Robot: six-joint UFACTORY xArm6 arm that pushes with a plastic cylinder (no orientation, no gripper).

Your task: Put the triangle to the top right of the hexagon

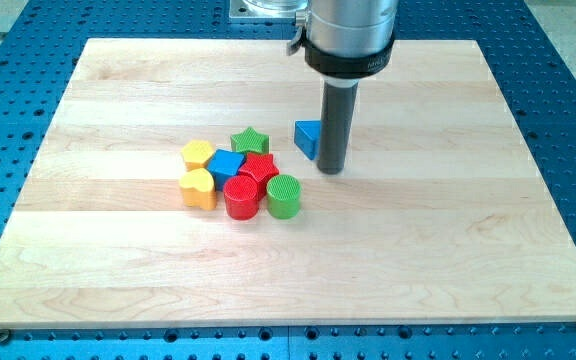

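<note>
The tip [331,168], a bare rod without jaws, touches the blue triangle [308,138] toward the board's top edge; placement looks unfinished, needing a longer push left and up.

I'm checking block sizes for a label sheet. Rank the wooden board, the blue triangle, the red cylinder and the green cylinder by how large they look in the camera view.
1. Wooden board, by far the largest.
2. Red cylinder.
3. Green cylinder, only slightly smaller than the red; too close to rank firmly.
4. Blue triangle, though my tip hides its right side, so it may be larger.
</note>
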